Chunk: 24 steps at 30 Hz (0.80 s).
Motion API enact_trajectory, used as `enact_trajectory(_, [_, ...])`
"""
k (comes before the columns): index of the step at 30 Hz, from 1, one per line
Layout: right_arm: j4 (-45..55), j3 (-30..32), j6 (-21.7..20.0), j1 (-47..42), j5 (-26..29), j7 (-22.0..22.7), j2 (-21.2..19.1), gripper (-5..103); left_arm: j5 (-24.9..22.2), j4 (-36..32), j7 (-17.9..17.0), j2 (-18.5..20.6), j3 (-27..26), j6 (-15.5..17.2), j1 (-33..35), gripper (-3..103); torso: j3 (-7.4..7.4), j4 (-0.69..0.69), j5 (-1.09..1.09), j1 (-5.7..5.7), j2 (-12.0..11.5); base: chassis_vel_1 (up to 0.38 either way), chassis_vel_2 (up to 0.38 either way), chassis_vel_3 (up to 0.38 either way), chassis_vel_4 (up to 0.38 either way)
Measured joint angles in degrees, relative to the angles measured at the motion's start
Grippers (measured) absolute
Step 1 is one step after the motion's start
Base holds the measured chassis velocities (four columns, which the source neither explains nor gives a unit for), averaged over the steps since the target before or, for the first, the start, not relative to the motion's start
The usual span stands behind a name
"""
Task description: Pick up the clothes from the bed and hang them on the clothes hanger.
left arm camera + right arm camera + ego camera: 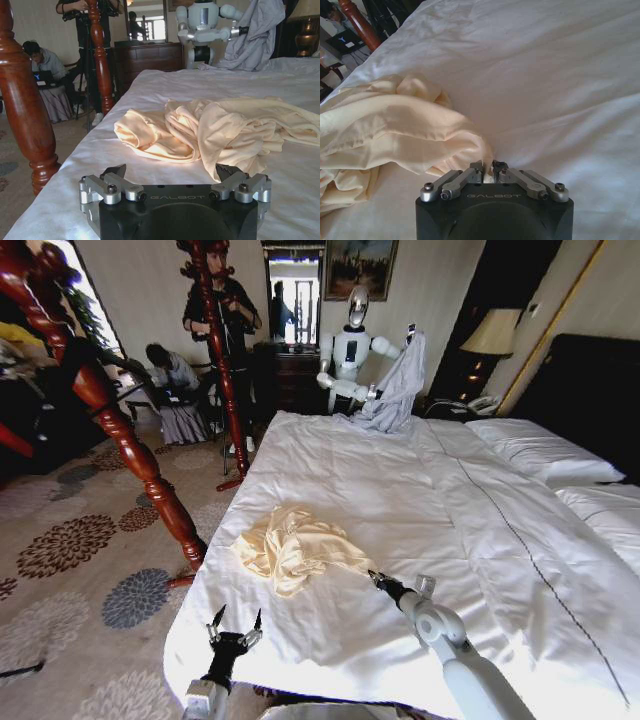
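Your clothes [292, 545] lie crumpled on the near left part of the bed [420, 500], near its left edge. Your right gripper [377, 578] is pinched closed on the garment's right-hand edge, low on the duvet. Your left gripper [234, 625] hovers with fingers spread wide at the bed's near edge, apart from the fabric.

Right arm [470, 670]: white rounded shell, grey joint ring, black wrist section. Left gripper [234, 628]: black body, silver linkage bars, dark finger pads. Right gripper [488, 169]: black housing, grey "GALBOT" lettering, silver links, black hex screws at pivots. Left housing: same lettering, same screws.
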Motion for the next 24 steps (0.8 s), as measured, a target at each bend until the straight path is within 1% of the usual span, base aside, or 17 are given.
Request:
enact_trajectory(1, [0.1, -0.1, 0.0, 0.0, 0.1, 0.1, 0.0, 10, 0.0, 0.0, 0.0, 0.0, 0.0, 0.0, 0.0, 100, 0.0, 0.0, 0.0, 0.0, 0.0, 0.0, 0.0, 0.0, 0.0])
enact_trajectory(2, [0.2, -0.2, -0.1, 0.1, 0.3, 0.3, 0.1, 5, 0.0, 0.0, 0.0, 0.0, 0.0, 0.0, 0.0, 102, 0.0, 0.0, 0.0, 0.0, 0.0, 0.0, 0.0, 0.0, 0.0])
enact_trajectory(3, [0.2, -0.2, -0.1, 0.1, 0.3, 0.3, 0.1, 5, 0.0, 0.0, 0.0, 0.0, 0.0, 0.0, 0.0, 102, 0.0, 0.0, 0.0, 0.0, 0.0, 0.0, 0.0, 0.0, 0.0])
enact_trajectory(4, [0.2, -0.2, -0.1, 0.1, 0.4, 0.3, 0.2, 2, 0.0, 0.0, 0.0, 0.0, 0.0, 0.0, 0.0, 102, 0.0, 0.0, 0.0, 0.0, 0.0, 0.0, 0.0, 0.0, 0.0])
enact_trajectory(6, [0.3, -0.2, -0.1, 0.1, 0.7, 0.5, 0.3, 1, 0.0, 0.0, 0.0, -0.1, 0.0, 0.0, 0.1, 98, 0.0, 0.0, 0.0, 0.0, 0.0, 0.0, 0.0, 0.0, 0.0])
enact_trajectory(7, [0.4, -0.1, -0.1, 0.0, 0.8, 0.6, 0.3, 1, 0.0, 0.0, 0.0, -0.1, 0.0, 0.0, 0.1, 99, 0.0, 0.0, 0.0, 0.0, 0.0, 0.0, 0.0, 0.0, 0.0])
enact_trajectory(13, [1.6, 0.1, -0.1, -0.4, 1.8, 1.1, 0.2, 1, 0.0, 0.0, 0.0, -0.2, 0.3, -0.1, 0.1, 100, 0.0, 0.0, 0.0, 0.0, 0.0, 0.0, 0.0, 0.0, 0.0])
enact_trajectory(21, [4.9, 1.0, 0.1, -1.0, 4.5, 3.0, 0.2, 1, 0.2, 0.5, 0.0, -0.1, 1.1, -0.1, -0.1, 100, 0.0, 0.0, 0.01, 0.0, 0.0, 0.0, 0.0, 0.0, 0.0])
enact_trajectory(24, [6.6, 1.5, 1.0, -1.1, 6.2, 3.8, -0.1, 1, 0.2, 0.7, 0.0, 0.0, 1.3, -0.1, -0.2, 100, 0.0, 0.0, 0.01, 0.0, 0.0, 0.0, 0.0, 0.0, 0.0])
